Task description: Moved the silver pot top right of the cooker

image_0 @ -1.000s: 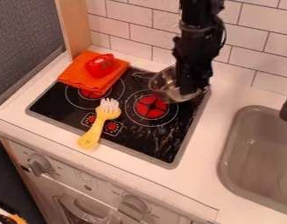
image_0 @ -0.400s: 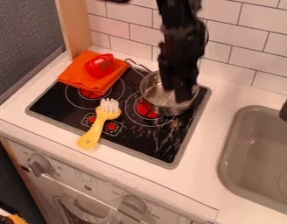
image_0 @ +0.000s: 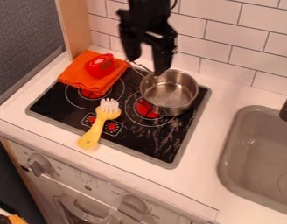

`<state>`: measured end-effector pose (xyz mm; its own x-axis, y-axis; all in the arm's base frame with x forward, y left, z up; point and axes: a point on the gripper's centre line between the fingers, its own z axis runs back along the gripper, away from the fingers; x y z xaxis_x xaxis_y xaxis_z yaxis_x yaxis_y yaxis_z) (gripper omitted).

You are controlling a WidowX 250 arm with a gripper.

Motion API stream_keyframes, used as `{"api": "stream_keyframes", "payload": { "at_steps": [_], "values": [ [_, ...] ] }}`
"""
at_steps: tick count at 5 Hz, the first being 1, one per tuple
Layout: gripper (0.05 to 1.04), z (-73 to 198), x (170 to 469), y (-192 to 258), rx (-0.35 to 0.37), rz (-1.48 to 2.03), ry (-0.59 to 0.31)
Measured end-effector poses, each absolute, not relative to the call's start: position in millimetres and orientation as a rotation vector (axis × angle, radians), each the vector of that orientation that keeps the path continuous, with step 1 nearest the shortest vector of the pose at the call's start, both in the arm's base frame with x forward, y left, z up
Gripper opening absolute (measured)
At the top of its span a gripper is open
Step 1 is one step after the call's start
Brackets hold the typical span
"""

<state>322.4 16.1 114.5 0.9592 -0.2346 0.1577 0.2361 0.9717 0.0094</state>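
My gripper [image_0: 147, 65] hangs over the back of the cooker with its two fingers spread and nothing between them. The silver pot [image_0: 169, 92] stands upright at the upper right of the black cooker [image_0: 147, 139], partly covering the right red ring. Its thin handle points to the upper left, passing behind the gripper. One fingertip is just above the pot's left back rim; whether it touches cannot be told.
An orange cloth [image_0: 80, 75] with a red tomato-like toy [image_0: 100, 65] on it lies at the cooker's back left. A yellow brush [image_0: 98, 125] lies across the front edge. The sink [image_0: 260, 153] is at the right, the tiled wall behind.
The pot came down from a tilted, raised position onto the cooker and has stayed there. My gripper has since risen out of the pot and shifted left, and now shows open.
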Motion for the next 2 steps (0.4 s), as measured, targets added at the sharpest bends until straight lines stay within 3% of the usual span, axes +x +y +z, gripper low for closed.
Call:
{"api": "stream_keyframes", "payload": {
  "at_steps": [1,2],
  "values": [
    [0.999,93,319,28,0.06,-0.18,-0.097],
    [0.999,77,317,34,0.065,-0.184,-0.081]
  ]
}}
